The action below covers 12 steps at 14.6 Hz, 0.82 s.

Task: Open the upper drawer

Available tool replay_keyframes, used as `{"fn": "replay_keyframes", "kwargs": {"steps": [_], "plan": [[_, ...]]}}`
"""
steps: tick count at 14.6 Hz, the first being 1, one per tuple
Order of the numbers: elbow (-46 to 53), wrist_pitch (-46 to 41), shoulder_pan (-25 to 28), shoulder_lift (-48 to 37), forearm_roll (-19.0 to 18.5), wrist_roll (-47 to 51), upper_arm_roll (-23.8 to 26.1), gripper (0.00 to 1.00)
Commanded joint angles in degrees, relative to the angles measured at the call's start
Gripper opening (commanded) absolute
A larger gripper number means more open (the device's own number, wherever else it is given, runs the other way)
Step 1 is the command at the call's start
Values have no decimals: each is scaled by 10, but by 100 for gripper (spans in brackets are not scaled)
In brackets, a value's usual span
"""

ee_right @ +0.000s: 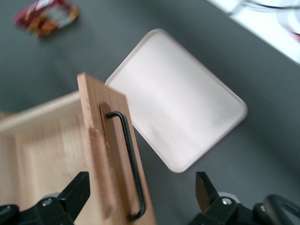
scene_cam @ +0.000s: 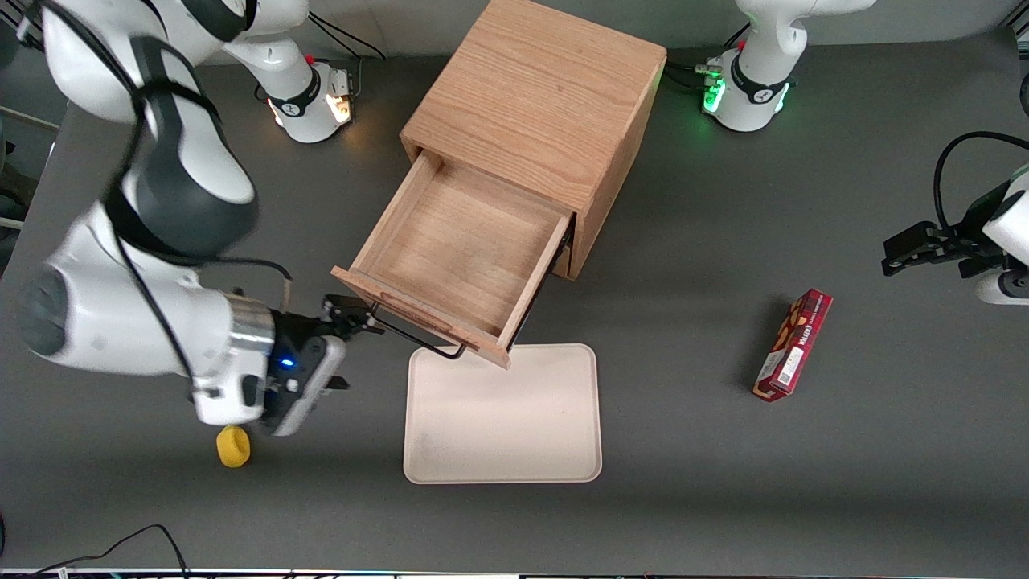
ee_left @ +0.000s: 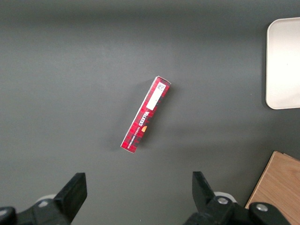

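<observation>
The oak cabinet (scene_cam: 539, 104) stands at the middle of the table. Its upper drawer (scene_cam: 462, 257) is pulled far out, and its shallow wooden tray shows nothing inside. The black wire handle (scene_cam: 418, 338) runs along the drawer front. My right gripper (scene_cam: 347, 347) is open at the handle's end toward the working arm, with its fingers spread wide. In the right wrist view the drawer front (ee_right: 101, 140) and the end of the handle (ee_right: 129, 159) lie between the open fingers (ee_right: 77, 192), and the gripper (ee_right: 140, 197) holds nothing. The lower drawer is hidden beneath the upper one.
A beige tray (scene_cam: 502, 414) lies on the table in front of the open drawer, partly under its front; it also shows in the right wrist view (ee_right: 180, 98). A yellow object (scene_cam: 233, 446) sits below my wrist. A red box (scene_cam: 793, 346) lies toward the parked arm's end.
</observation>
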Motion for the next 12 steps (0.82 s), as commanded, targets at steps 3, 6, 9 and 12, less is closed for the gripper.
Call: {"fn": "replay_keyframes", "kwargs": {"steps": [3,6,9,12], "plan": [[-37,-90,-6,-90,-17,113,-68,100],[-153,-113,-20,-191,-23,192,-109,100],[-326,-115,-24,-314,-61,203,-129,100],[-421,-105,-24,-381,-89,217,-149,100]]}}
